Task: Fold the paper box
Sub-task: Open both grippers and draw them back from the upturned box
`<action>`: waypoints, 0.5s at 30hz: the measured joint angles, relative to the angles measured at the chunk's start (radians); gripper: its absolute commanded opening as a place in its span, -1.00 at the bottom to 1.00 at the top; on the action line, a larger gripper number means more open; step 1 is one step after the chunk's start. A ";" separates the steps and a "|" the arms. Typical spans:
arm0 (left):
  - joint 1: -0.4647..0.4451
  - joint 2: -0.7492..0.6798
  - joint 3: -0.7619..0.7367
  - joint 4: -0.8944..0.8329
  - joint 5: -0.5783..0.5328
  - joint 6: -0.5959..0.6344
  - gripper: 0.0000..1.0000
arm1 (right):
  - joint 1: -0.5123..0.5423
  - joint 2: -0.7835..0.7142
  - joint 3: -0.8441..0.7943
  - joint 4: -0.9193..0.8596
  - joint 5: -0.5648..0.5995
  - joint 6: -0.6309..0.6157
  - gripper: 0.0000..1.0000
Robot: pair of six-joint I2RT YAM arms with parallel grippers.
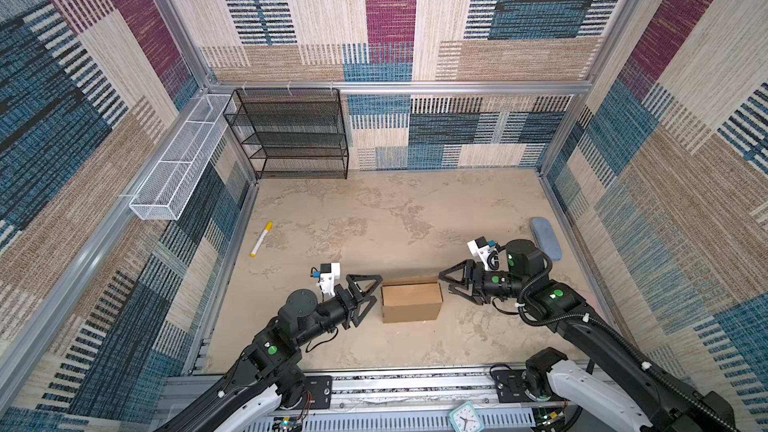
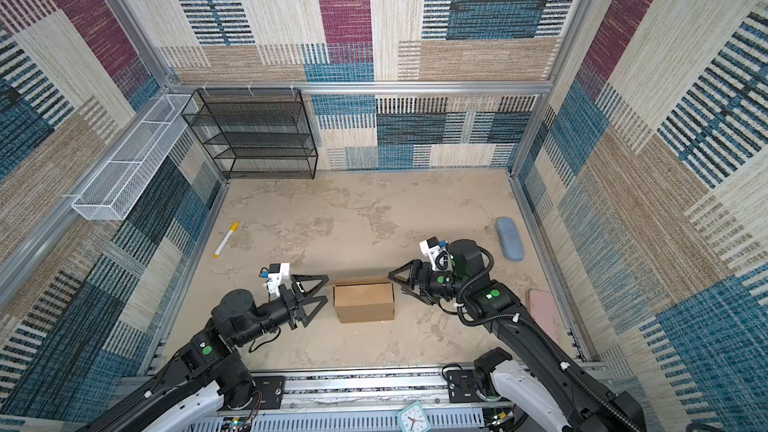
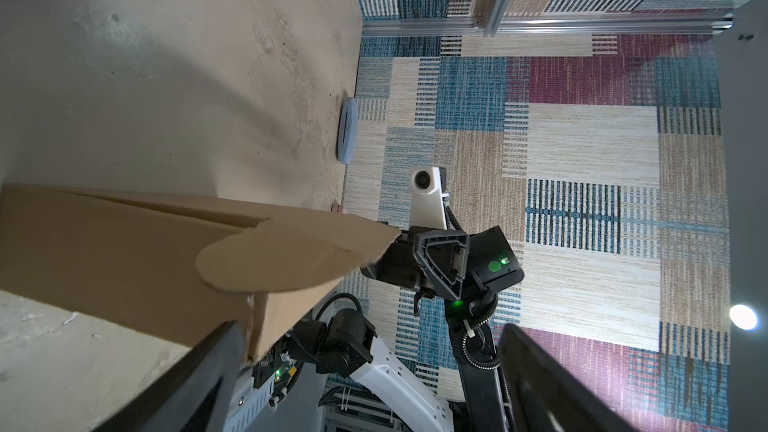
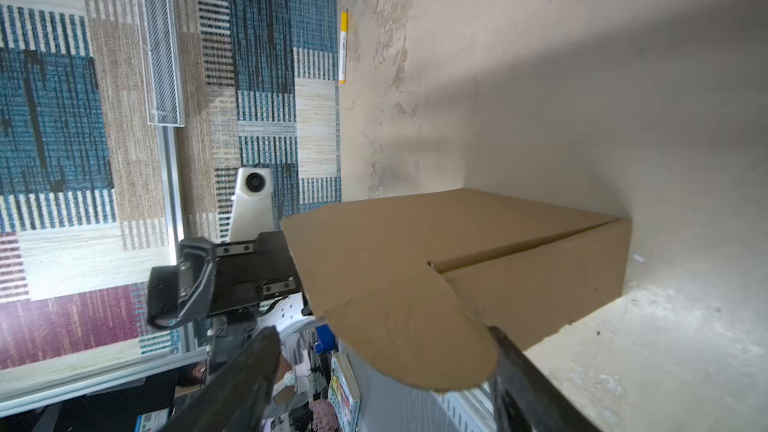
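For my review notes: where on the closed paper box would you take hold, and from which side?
Probably by its two short ends: left gripper from the left, right gripper from the right. The paper box lies lengthwise between them, closed, flat on the table, and both jaws stand open facing those ends. The flap at its back offers a free edge.
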 measured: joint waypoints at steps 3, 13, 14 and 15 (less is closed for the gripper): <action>0.015 -0.031 0.100 -0.137 -0.019 0.110 0.98 | -0.011 -0.011 0.032 -0.064 0.051 -0.058 0.59; 0.027 0.148 0.393 -0.530 -0.081 0.595 0.94 | -0.018 -0.011 0.179 -0.212 0.243 -0.282 0.53; 0.027 0.170 0.419 -0.560 -0.078 0.640 0.94 | -0.018 -0.008 0.196 -0.220 0.252 -0.313 0.51; 0.028 0.190 0.445 -0.587 -0.077 0.687 0.92 | -0.018 -0.005 0.208 -0.225 0.256 -0.341 0.48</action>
